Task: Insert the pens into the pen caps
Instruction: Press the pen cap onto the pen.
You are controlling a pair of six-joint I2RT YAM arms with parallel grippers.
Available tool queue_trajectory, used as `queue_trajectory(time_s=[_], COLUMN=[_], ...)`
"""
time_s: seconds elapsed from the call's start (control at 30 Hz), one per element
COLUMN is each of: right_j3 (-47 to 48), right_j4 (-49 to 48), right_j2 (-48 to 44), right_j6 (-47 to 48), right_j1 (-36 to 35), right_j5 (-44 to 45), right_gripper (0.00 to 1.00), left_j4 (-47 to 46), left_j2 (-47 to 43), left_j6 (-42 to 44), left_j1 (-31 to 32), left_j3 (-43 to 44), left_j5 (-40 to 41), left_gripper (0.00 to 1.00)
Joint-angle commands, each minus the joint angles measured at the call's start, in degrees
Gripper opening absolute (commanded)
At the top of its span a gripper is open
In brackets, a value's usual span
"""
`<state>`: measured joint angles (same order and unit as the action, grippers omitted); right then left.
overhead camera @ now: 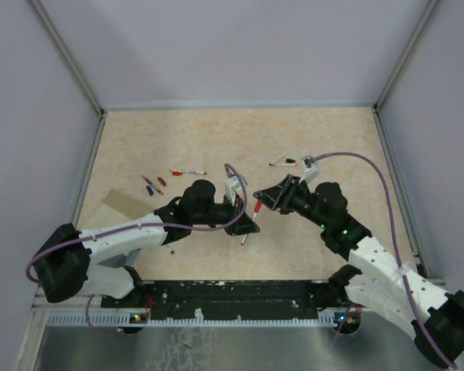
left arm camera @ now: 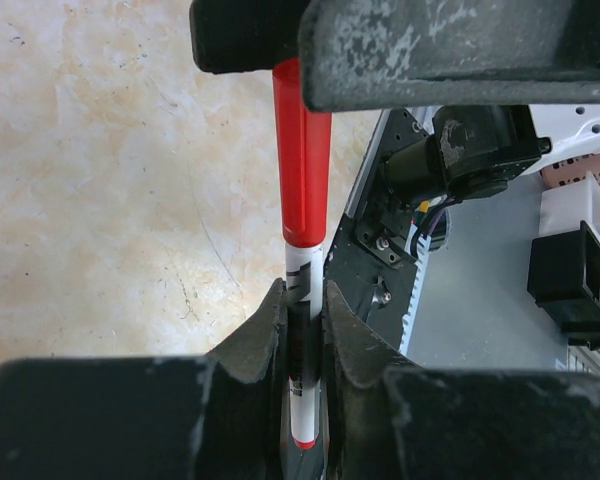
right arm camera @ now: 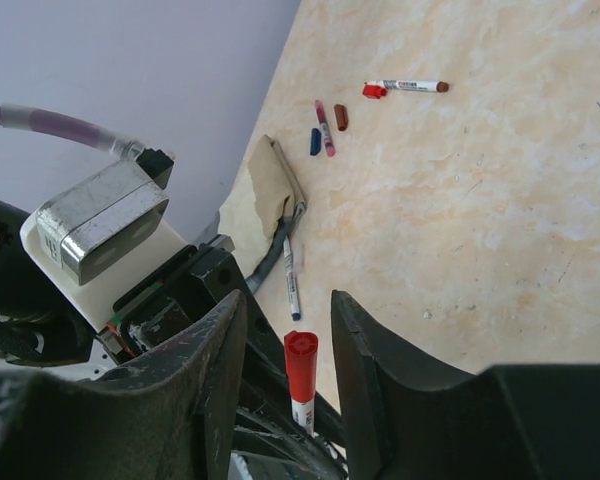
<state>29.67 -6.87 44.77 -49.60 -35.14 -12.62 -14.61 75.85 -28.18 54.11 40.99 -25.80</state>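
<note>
Hovering over the table (overhead camera: pixel 216 139) in the top view, the left gripper (overhead camera: pixel 246 225) is clenching a white pen (overhead camera: pixel 254 214) whose red cap (overhead camera: pixel 257 206) is pointing at the right gripper (overhead camera: pixel 265 199); a loose red-tipped pen (overhead camera: pixel 188 172) is lying farther back. Through the left wrist camera, the fingers (left arm camera: pixel 250 350) are squeezing the barrel, with the cap sitting on its upper end. Through the right wrist camera, the right jaws are standing spread either side of the cap, not touching it.

tabletop (overhead camera: pixel 309 139): beige marbled | walls (overhead camera: pixel 240 46): plain pale grey | corner posts (overhead camera: pixel 68 58): metal
</note>
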Motion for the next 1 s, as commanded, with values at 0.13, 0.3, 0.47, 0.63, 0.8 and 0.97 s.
queue_trajectory(time_s=[0.13, 0.3, 0.47, 0.63, 0.8, 0.97], right_j3=[-0.44, -1.03, -1.92, -2.38, -1.86, -1.65], right_j4=[-3.73, -4.25, -5.2, -5.52, -1.79, 3.73], right_j2=[0.87, 1.32, 1.78, 1.51, 1.28, 4.38], right_j6=[-0.05, -0.29, -0.84, -0.8, -0.02, 2.13], right_j1=[-0.28, -0.29, -0.35, -0.38, -2.06, -8.94], right_j5=[-2.15, -2.58, -3.38, -3.61, -1.03, 3.84], right_gripper=[0.32, 0.27, 0.25, 0.06, 0.0, 0.0], left_j4=[-2.18, -1.7, -1.47, -1.39, 0.45, 0.87], left_j2=[0.53, 0.7, 0.73, 1.18, 1.27, 0.24], left_j6=[0.3, 0.23, 0.23, 0.14, -0.02, 1.12], left_j1=[-0.3, -0.27, -0.27, -0.28, -0.27, -0.29], left_j3=[1.83, 2.64, 3.67, 4.62, 6.37, 9.14], left_j5=[-0.97, -0.51, 0.24, 0.56, 4.57, 8.66], left_gripper=[0.0, 0.0, 0.0, 0.0, 0.0, 0.0])
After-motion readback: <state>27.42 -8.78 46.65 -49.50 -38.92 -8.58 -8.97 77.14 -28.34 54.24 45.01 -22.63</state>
